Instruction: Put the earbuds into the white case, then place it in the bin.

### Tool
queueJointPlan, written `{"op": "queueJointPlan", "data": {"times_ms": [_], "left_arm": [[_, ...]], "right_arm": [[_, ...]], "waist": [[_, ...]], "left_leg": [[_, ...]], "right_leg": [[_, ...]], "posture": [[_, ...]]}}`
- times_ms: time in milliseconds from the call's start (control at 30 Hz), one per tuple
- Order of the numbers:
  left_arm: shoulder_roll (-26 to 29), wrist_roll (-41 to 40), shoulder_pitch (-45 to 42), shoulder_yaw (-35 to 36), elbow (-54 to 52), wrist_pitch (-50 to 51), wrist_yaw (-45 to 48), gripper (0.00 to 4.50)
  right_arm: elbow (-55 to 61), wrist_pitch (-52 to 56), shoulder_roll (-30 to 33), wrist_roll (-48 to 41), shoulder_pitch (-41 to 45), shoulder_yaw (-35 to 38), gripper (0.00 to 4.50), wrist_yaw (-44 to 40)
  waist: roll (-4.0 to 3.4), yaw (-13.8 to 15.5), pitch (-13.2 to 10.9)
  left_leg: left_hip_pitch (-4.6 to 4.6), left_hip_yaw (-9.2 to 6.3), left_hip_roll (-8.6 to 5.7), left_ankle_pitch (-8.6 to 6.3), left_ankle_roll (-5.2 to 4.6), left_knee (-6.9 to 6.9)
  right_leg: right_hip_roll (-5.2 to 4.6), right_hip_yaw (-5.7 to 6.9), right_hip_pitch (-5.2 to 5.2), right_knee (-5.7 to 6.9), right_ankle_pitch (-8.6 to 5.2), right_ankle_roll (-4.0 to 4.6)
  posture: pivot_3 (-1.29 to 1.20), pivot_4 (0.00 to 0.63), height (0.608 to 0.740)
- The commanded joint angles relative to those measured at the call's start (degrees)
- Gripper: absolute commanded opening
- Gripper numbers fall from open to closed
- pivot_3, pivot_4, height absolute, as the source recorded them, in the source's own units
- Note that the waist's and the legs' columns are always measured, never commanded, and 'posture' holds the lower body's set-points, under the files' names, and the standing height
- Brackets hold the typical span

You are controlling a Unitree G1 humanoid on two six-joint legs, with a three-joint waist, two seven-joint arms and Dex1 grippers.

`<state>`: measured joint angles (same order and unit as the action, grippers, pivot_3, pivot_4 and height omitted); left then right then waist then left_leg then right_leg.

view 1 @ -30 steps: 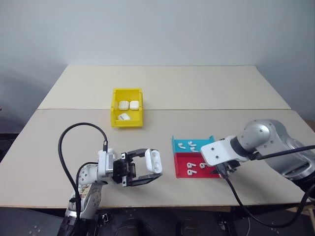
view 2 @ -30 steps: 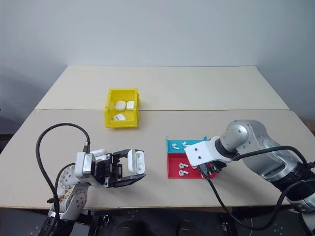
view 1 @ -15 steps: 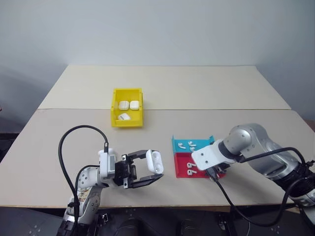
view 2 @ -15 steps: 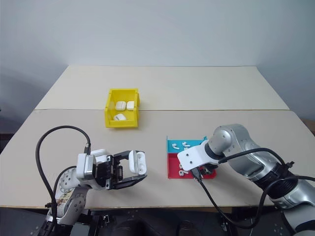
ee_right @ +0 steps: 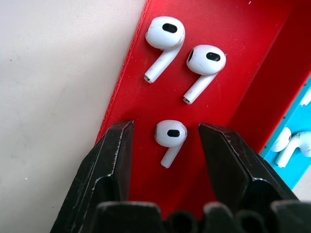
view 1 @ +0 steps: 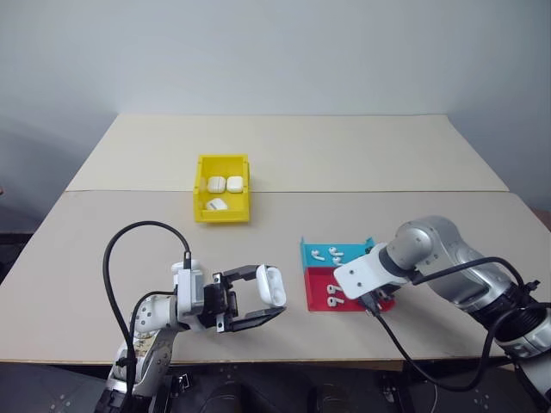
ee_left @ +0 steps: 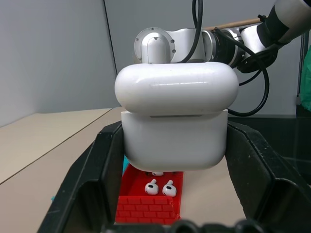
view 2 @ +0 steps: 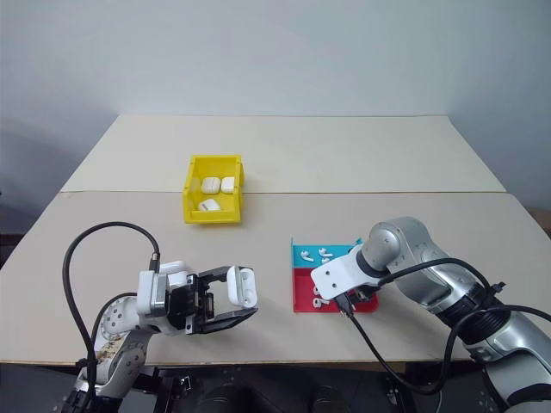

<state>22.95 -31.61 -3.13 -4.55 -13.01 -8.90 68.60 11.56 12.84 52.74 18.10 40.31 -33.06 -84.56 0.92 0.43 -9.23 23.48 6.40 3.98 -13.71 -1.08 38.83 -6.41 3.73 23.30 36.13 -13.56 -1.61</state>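
My left gripper [view 1: 265, 294] is shut on a white case [view 1: 269, 284], held above the table's front left; its lid looks flipped up. The case [ee_left: 175, 131] sits squarely between the two black fingers. My right gripper [ee_right: 165, 131] points down into the red tray [view 1: 317, 280] and is open, its fingers on either side of one earbud [ee_right: 170, 136] without touching it. Two more earbuds [ee_right: 165, 36] lie side by side beyond it. The yellow bin [view 1: 203, 185] stands at mid-left and holds three closed white cases [view 1: 225, 183].
A cyan tray [view 1: 362, 247] with a few earbuds [view 1: 334, 254] adjoins the red tray on its far side. A black cable loops up from my left wrist [view 1: 129, 249]. Another cable trails from the right wrist toward the table's front edge [view 1: 405, 344].
My right arm has swung left and lowered over the red tray. The left gripper keeps the case in about the same place.
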Motion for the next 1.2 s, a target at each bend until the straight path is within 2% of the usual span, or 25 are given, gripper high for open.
{"op": "queueJointPlan", "data": {"times_ms": [33, 67, 167, 700, 800, 833, 1200], "left_arm": [[0.44, -0.08, 0.34, -0.14, -2.52, -0.1, -0.54, 2.8], [0.5, -0.03, 0.35, -0.17, -2.54, -0.05, -0.66, 2.8], [0.87, 0.33, 0.38, -0.32, -2.6, 0.42, -1.17, 2.8], [1.35, 0.38, 0.11, -0.53, -2.61, 0.82, -1.91, 2.8], [1.45, 0.66, 0.07, -0.52, -2.67, 1.06, -2.2, 2.8], [1.47, 0.69, 0.05, -0.5, -2.69, 1.13, -2.24, 2.8], [1.68, 0.97, 0.05, -0.61, -3.0, 1.71, -3.11, 2.8]], "right_arm": [[-0.16, -1.81, -0.01, 0.46, 0.67, 1.3, 2.56, -0.69], [-0.31, -2.0, -0.07, 0.56, 0.69, 1.3, 2.56, -0.77], [-0.72, -3.06, 0.01, 0.71, 0.44, 1.41, 1.95, -0.96], [-2.43, -6.34, -0.08, 3.05, -0.13, 1.33, 1.95, -0.09], [-2.48, -6.47, -0.28, 3.09, -0.31, 1.44, 1.41, 0.04], [-2.51, -6.51, -0.34, 3.13, -0.34, 1.49, 1.11, 0.1], [-3.23, -7.31, -0.97, 3.4, -0.38, 1.82, 1.11, 0.33]], "waist": [[0.0, 0.0, 0.0], [0.0, 0.0, 0.0], [0.0, 0.0, 0.0], [-0.01, 0.01, 0.01], [-0.01, 0.0, 0.01], [-0.01, 0.01, 0.01], [-0.01, -0.01, 0.01]], "left_leg": [[0.0, 0.0, 0.0, 0.0, 0.0, 0.0], [0.0, 0.0, 0.0, 0.0, 0.0, 0.0], [0.0, 0.0, 0.0, 0.0, 0.0, 0.0], [-0.06, 0.01, 0.0, 0.0, 0.0, 0.0], [-0.08, 0.01, 0.01, 0.0, 0.01, 0.0], [-0.08, 0.01, 0.01, 0.0, 0.01, 0.0], [-0.1, 0.01, 0.01, 0.0, 0.01, -0.01]], "right_leg": [[0.0, 0.0, 0.0, 0.0, 0.0, 0.0], [0.0, 0.0, 0.0, 0.0, 0.0, 0.0], [0.0, 0.0, 0.0, 0.0, 0.0, 0.0], [0.0, 0.01, -0.06, 0.0, 0.0, 0.0], [0.0, 0.01, -0.07, 0.0, 0.0, 0.0], [0.0, 0.01, -0.07, 0.0, 0.0, 0.0], [0.0, 0.01, -0.08, 0.0, 0.0, 0.01]], "posture": [[0.0, 0.15, 0.74], [0.0, 0.15, 0.74], [0.0, 0.15, 0.74], [0.0, 0.15, 0.74], [0.0, 0.15, 0.74], [0.0, 0.15, 0.74], [0.0, 0.15, 0.74]]}}
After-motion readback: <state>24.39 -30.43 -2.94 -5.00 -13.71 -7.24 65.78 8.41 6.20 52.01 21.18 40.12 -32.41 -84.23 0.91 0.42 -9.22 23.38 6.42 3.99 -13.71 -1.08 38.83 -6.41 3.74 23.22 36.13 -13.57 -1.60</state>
